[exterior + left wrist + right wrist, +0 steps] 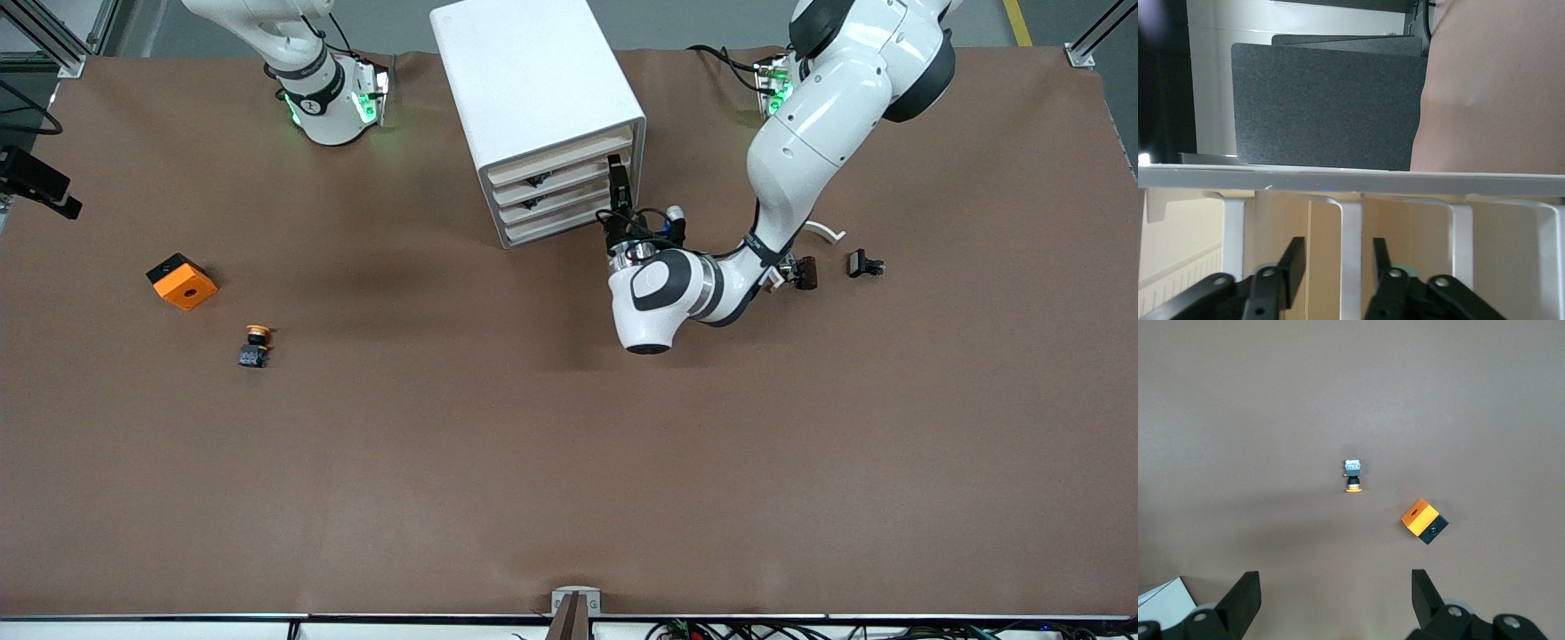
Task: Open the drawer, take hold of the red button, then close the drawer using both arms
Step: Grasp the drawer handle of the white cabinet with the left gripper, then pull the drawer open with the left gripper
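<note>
Orange-cap button (1353,475), cube (1424,521) under wide right claw (1336,599); left claw (1335,265) narrow at cabinet (1351,181).

A robotics laboratory is indicated: two white arms (800,151) are mounted along one edge of a brown-covered surface (569,462), aluminium frame posts (53,40) are seen at its corners, loose cables (711,629) are bundled at its edge, and grey partition panels (1331,107) are stood nearby.
</note>
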You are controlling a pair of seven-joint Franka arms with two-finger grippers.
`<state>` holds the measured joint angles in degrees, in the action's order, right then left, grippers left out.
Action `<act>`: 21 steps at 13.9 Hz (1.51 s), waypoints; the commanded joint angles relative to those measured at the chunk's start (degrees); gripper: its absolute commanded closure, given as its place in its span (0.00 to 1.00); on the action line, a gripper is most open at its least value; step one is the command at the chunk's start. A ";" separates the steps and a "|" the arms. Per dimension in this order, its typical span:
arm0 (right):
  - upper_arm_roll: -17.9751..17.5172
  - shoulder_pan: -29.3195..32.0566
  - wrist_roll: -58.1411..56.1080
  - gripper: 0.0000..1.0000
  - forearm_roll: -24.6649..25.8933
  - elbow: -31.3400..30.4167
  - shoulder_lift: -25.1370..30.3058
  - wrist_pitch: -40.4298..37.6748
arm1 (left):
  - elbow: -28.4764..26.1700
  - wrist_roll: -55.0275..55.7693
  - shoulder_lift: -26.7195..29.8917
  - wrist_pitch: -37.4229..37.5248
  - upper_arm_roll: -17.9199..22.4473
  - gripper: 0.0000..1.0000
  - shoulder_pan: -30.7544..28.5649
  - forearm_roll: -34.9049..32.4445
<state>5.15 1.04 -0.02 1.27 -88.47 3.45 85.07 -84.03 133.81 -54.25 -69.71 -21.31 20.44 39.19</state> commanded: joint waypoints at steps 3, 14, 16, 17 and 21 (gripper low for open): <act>-0.41 0.10 0.02 0.00 0.93 -1.44 1.56 0.45 | 0.45 1.01 -0.25 0.80 0.04 0.96 1.00 1.85; -0.15 0.37 0.37 0.00 -1.26 -1.35 1.65 0.54 | 1.15 0.92 -0.60 0.71 1.44 1.00 -0.32 3.52; -0.06 0.54 0.28 0.00 -2.24 -1.35 1.65 0.71 | 1.68 0.92 -0.60 0.71 2.32 1.00 -1.19 3.79; -0.06 0.54 0.28 0.00 -2.24 -1.35 1.65 0.71 | 1.94 0.92 -0.68 0.71 2.67 1.00 -1.54 3.79; -0.14 0.37 0.02 0.00 -1.89 -0.04 1.04 0.01 | 3.26 0.84 -0.68 0.36 4.34 1.00 -3.30 3.87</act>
<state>5.23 1.04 -0.01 0.08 -88.38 3.59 85.22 -82.20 133.81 -54.67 -69.76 -17.78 17.82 41.28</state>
